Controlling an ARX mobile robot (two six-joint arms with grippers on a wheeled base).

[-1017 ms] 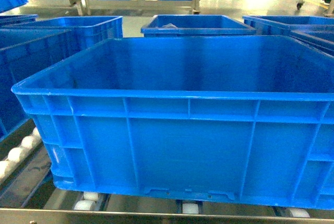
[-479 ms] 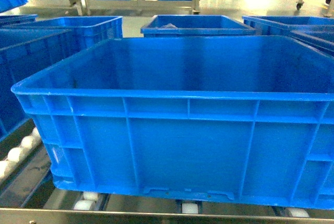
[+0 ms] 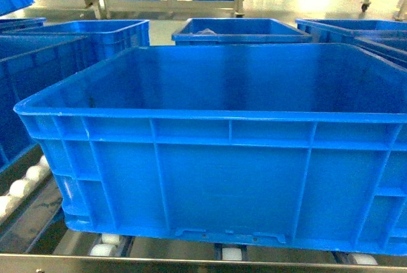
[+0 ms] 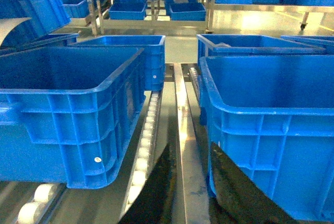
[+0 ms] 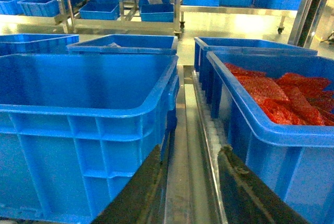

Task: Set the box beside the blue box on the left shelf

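Sitting empty on white rollers of the left shelf [image 3: 229, 252]: the box [image 3: 216, 184], beside a blue crate [image 4: 68, 125]. Showing nothing gripped in either wrist view.

Blue crate of red bagged stuff [image 5: 284, 98] on right, second crate [image 5: 245, 44] touching behind it. Back crate holding something pale [image 3: 240, 30] at centre. Far racks [image 4: 156, 4] stacked with small blue bins [image 4: 129, 7] across shiny floor [image 3: 299, 2].
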